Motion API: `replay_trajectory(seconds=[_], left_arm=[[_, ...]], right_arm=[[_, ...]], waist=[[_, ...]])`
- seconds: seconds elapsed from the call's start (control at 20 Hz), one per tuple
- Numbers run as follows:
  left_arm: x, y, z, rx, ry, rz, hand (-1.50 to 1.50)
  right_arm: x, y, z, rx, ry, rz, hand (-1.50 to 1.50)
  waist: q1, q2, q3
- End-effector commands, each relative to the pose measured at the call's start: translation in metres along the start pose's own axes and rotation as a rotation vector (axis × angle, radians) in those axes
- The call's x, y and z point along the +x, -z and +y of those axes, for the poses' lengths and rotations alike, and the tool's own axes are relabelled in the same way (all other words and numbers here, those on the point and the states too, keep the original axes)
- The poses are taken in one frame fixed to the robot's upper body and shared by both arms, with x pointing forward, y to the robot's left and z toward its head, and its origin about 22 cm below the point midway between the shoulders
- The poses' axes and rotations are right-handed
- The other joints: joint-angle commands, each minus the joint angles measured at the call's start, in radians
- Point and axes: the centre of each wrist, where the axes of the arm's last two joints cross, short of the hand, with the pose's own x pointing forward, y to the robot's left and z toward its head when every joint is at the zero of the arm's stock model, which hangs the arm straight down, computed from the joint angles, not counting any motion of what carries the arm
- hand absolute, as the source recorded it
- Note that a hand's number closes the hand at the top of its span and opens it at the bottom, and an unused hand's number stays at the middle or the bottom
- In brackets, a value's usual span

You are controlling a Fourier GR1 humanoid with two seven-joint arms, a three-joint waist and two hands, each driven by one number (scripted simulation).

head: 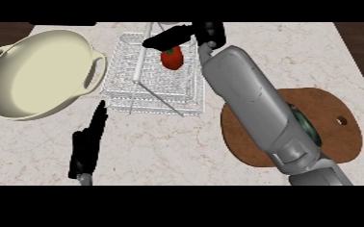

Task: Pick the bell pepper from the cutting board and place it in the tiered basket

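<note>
A: Counts?
B: One red bell pepper (pixel 171 58), one wire tiered basket (pixel 153 77), one round wooden cutting board (pixel 334 125), one cream two-handled pan (pixel 43 74).
A: Pepper?
B: Over the basket, just under the right hand (pixel 171 37), fingers straight, not gripping.
A: Left hand (pixel 89 144)?
B: Open, held above marble counter (pixel 177 144).

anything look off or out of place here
Nothing stands out. The bell pepper is over the tiered basket at the right hand, the cutting board lies flat, and the cream pan sits upright beside the basket.
</note>
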Motion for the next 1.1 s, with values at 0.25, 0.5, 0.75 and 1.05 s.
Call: replay_trajectory(seconds=[0.25, 0.5, 0.75, 1.05], left_arm=[[-0.011, -0.003, 0.023, 0.050, -0.003, 0.036, 0.00], [-0.020, -0.027, 0.023, 0.046, -0.005, 0.049, 0.00], [-0.032, -0.016, 0.022, 0.067, -0.019, 0.065, 0.00], [-0.024, -0.025, 0.010, 0.045, -0.020, 0.050, 0.00]], right_arm=[[0.007, 0.010, -0.083, -0.366, 0.132, 0.032, -1.50], [-0.032, -0.014, -0.179, -0.443, 0.158, 0.075, -1.50], [-0.042, -0.062, -0.260, -0.420, 0.136, 0.066, -1.50], [-0.096, -0.113, -0.349, -0.376, 0.172, 0.075, -1.50]], waist=[[-0.042, -0.016, -0.003], [-0.055, -0.021, -0.002], [-0.072, -0.019, -0.003], [-0.045, -0.012, -0.002]])
